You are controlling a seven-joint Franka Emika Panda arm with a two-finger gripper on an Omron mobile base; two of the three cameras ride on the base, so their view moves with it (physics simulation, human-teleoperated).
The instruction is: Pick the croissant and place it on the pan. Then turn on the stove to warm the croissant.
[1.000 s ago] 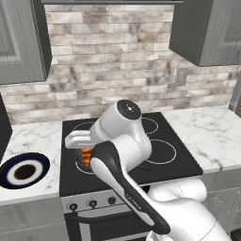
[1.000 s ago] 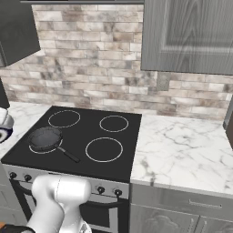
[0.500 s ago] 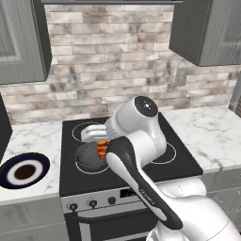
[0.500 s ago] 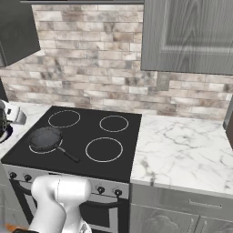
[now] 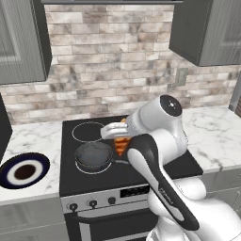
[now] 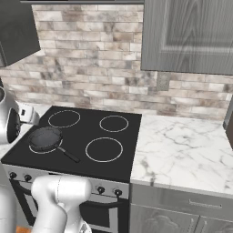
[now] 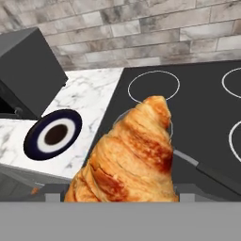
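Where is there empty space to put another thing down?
The white marble counter right of the black glass stove is bare. Three burner rings are open; the front-left one holds the small dark grey frying pan. Left of the stove it is tighter: a dark blue white-ringed plate sits there.

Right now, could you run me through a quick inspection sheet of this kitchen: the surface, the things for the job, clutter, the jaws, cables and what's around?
Surface: black stove with four white rings, set between marble counters.
Job's things: croissant held in the air near the pan; the pan sits on the front left ring, nothing in it, handle to the right.
Clutter: a dark blue plate with a white ring, on the left counter.
Gripper: jaws hidden behind the croissant, which hangs from it.
Cables: nothing seen.
Surroundings: brick wall, grey cabinets above, knobs on the stove's front panel.
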